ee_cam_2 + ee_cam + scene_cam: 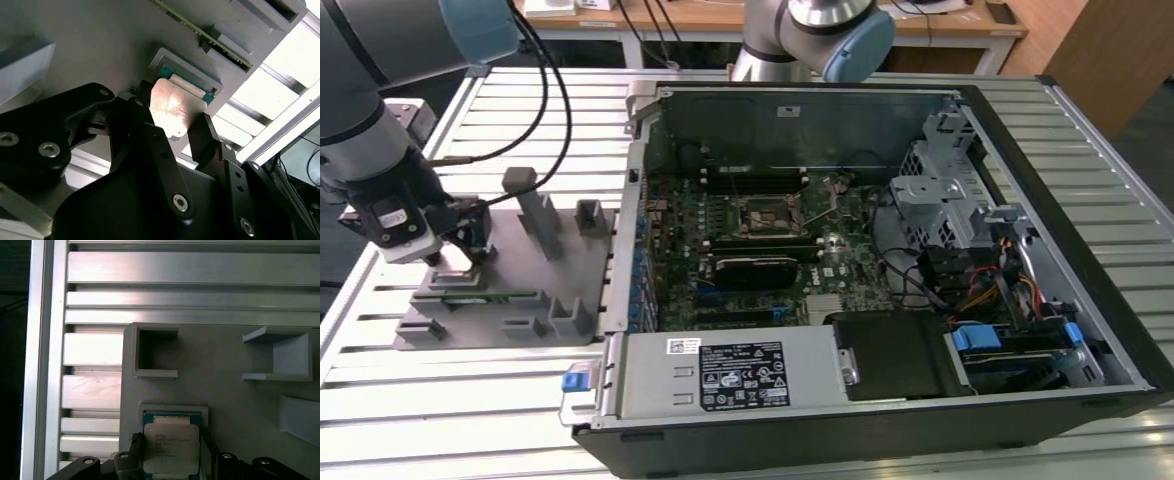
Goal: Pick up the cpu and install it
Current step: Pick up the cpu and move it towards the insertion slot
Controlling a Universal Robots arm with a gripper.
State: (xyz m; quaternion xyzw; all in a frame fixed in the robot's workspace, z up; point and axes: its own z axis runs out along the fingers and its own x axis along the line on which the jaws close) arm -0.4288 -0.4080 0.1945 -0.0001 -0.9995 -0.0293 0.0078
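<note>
one gripper [172, 114] clamped widely on cpu [171, 447] edges, at grey fixture [235, 390] pocket

In the second wrist view, the gripper [175, 125], closed on the cpu [175, 106], hides the chip's near edge and gripped sides behind its black fingers [150, 145]. In the first wrist view, the gripper's body is cut off by the picture's edge, and the cpu's print is too small to read. In the exterior view, the arm [374, 120] runs out of frame, and the cpu is too small to make out.
</note>
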